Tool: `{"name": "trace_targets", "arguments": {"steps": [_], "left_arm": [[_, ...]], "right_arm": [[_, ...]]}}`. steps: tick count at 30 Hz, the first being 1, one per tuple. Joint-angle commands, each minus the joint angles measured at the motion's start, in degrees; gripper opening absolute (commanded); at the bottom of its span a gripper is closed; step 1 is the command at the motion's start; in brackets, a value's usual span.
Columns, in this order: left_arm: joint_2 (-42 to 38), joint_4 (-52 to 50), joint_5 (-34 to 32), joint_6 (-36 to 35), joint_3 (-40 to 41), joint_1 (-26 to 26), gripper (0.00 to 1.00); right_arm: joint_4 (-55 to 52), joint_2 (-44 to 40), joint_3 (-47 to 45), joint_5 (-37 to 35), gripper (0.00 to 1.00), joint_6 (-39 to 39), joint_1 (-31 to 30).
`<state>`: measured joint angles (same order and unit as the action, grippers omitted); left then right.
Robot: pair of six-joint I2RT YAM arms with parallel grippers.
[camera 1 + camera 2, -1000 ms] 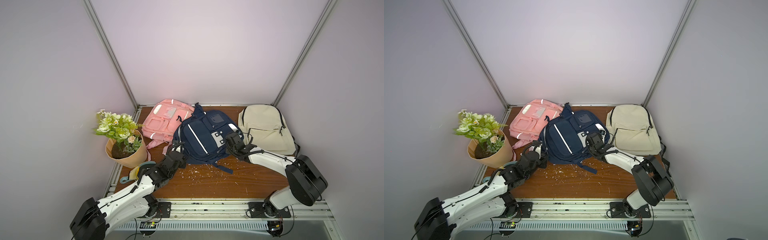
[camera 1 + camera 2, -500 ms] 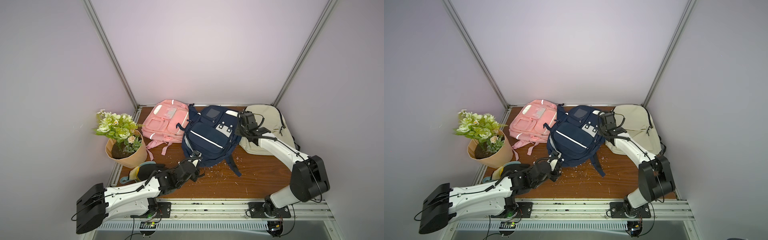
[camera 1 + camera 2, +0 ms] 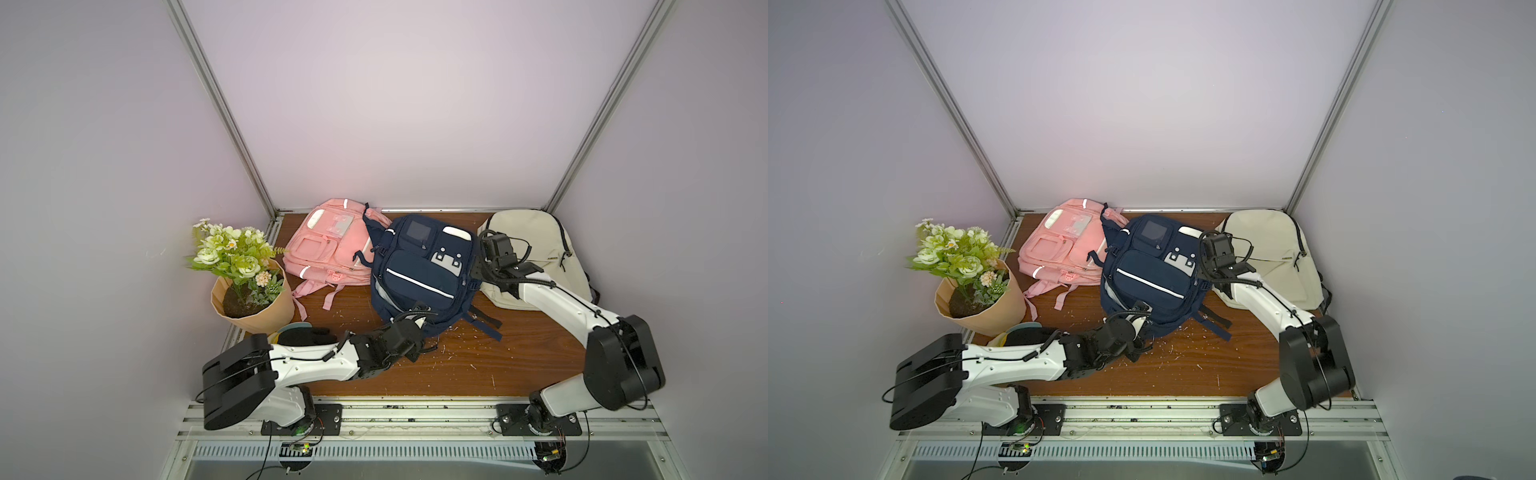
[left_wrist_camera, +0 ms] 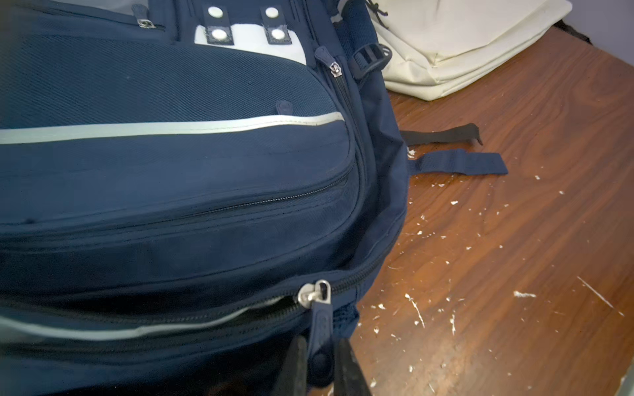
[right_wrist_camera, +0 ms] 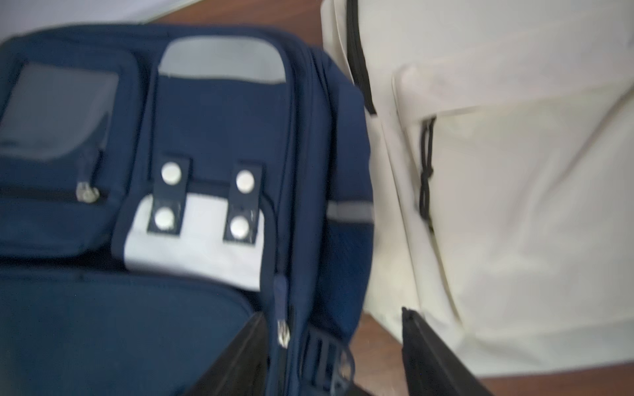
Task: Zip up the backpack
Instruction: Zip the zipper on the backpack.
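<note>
- Right gripper (image 5: 334,346) has let go, jaws apart astride bag's (image 3: 419,266) side.
- Left gripper (image 4: 320,360), nearer, pinches pull (image 4: 320,317); open track (image 4: 212,317) runs crosswise just beyond its fingertips (image 4: 294,363).

The navy backpack (image 3: 419,266) is found turned since a second ago: its striped-pocket end, then faced toward the left side, is now swung round to the near side. The left gripper (image 4: 320,339), clamped on the zipper pull (image 4: 320,319), is shifted from the pack's left corner to its near end, with the arm reaching over the table. The right gripper (image 5: 332,313), closed before, is now seen with jaws parted astride the pack's right side.
</note>
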<state>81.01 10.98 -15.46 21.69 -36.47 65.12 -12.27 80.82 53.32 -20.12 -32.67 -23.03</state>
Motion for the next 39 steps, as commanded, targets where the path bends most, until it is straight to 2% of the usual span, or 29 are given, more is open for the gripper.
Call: {"name": "trace_targets", "arguments": {"steps": [1,7,10,13,16,19,21,23,25,28,30,34,39], "left_arm": [[1.8,4.9,3.8,0.4,-2.0,0.8,0.00],[1.1,4.1,4.7,-0.9,-2.4,0.8,0.00],[-0.5,4.6,4.8,-1.3,-1.2,0.9,0.00],[-1.8,4.2,4.9,-1.6,-0.4,0.8,0.00],[-3.3,3.1,4.0,-1.7,0.2,0.9,0.00],[-5.1,2.0,2.5,-2.1,1.2,0.9,0.00],[-6.1,-0.6,0.3,-2.0,1.2,0.8,0.00],[-7.1,-3.7,-1.5,-2.3,1.3,0.7,0.00],[-8.7,-6.6,-3.9,-2.1,2.1,0.2,0.00],[-12.4,-9.6,-4.9,-0.8,4.8,-2.7,0.00],[-14.7,-11.7,-5.9,0.8,6.3,-5.4,0.00],[-16.4,-13.8,-9.3,1.6,6.9,-7.0,0.00],[-13.7,-13.4,-9.4,1.0,4.7,-7.1,0.00]], "right_arm": [[0.9,-4.6,-7.1,4.3,0.66,-6.8,-2.1],[7.2,-4.8,-14.8,9.9,0.66,-12.7,-7.4],[13.3,-3.5,-16.4,14.9,0.65,-13.9,-8.0],[14.5,-2.3,-15.8,14.5,0.62,-14.1,-9.1],[13.9,-1.1,-15.8,13.0,0.48,-14.1,-9.3],[12.0,-1.2,-15.7,10.1,0.23,-13.3,-9.2],[8.7,-2.2,-14.4,6.1,0.09,-12.0,-9.1],[5.0,-3.1,-12.6,1.3,0.01,-9.8,-8.5],[2.9,-3.7,-11.1,0.9,0.00,-7.0,-5.4],[3.5,-5.3,-10.4,7.0,0.00,-3.5,2.5],[2.0,-5.5,-8.6,5.8,0.00,-1.4,5.3],[-0.6,-3.3,-4.2,2.3,0.00,0.7,7.1],[-1.1,-1.3,-0.5,-1.4,0.00,1.3,7.6]]}}
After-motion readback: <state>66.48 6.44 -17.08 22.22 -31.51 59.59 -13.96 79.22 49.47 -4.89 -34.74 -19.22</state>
